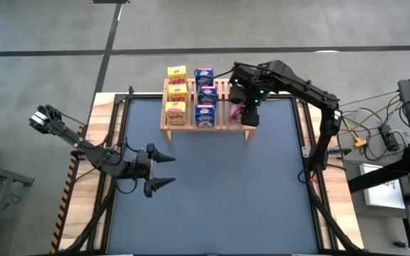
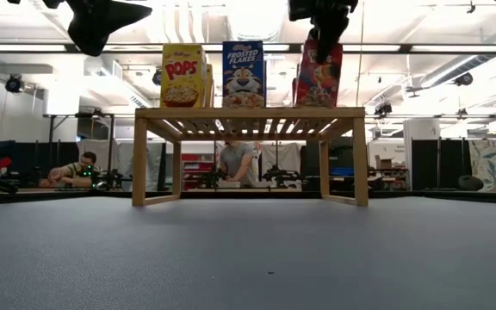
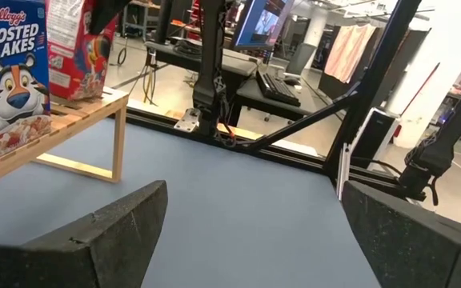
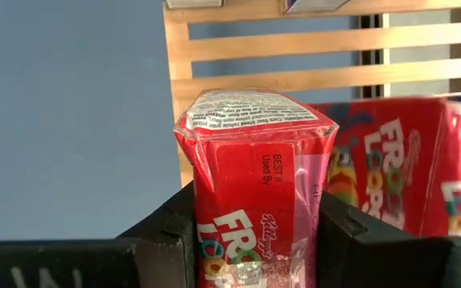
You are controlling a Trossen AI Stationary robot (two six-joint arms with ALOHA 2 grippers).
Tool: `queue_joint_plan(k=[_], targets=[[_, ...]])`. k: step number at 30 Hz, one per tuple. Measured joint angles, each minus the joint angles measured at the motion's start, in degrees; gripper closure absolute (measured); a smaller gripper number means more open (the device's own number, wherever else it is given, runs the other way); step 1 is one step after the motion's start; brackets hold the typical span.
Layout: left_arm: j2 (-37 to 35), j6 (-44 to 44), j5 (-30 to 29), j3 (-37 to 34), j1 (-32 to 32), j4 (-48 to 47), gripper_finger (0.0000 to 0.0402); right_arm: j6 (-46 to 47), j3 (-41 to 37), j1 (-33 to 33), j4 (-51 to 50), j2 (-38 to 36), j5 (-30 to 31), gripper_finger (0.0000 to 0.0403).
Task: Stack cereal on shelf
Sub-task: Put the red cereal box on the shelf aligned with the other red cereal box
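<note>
Risk: the right tool [image 4: 254,240] is clenched on a red cereal box [image 4: 254,168], its fingers pressing the two broad faces, above the right end of the shelf [image 1: 223,125], upper centre of the high view. A second red box [image 4: 398,164] stands just beside the held one in the right wrist view. In my judgement, lowering or releasing with so little room could nudge that neighbour and tip it, or drop the held box off the right end of the rack. The slatted top adds a second hazard: a box corner landing over a gap between slats may settle tilted. The box wrapper looks glossy and the card light, so it may slip or crush under too firm a squeeze.

Condition of goods: yellow boxes [image 1: 176,94] fill the left column and blue boxes [image 1: 204,96] the middle column; they appear upright. In the low view, upper centre, the front boxes stand square on the rack top.

The left tool [image 1: 164,171] hangs released, jaws wide, over the surface [image 1: 219,199], lower left of the high view, well apart from the shelf.
</note>
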Motion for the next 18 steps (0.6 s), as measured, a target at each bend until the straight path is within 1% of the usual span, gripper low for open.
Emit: queue_joint_plan(k=[10, 13, 18], targets=[[0.0, -0.91, -0.03, -0.01, 0.0, 0.36, 0.0043, -0.56, -4.52, -0.26, 0.0, -6.41, -0.16, 0.0264], [0.0, -1.31, -0.04, -0.01, 0.0, 0.38, 0.0043, -0.5, -5.1, -0.35, -0.01, -6.87, -1.11, 0.0264], [0.0, -1.73, -0.05, -0.04, 0.0, 0.61, 0.0043, -0.29, -7.02, -0.35, 0.0, -6.17, -1.01, 0.0264]])
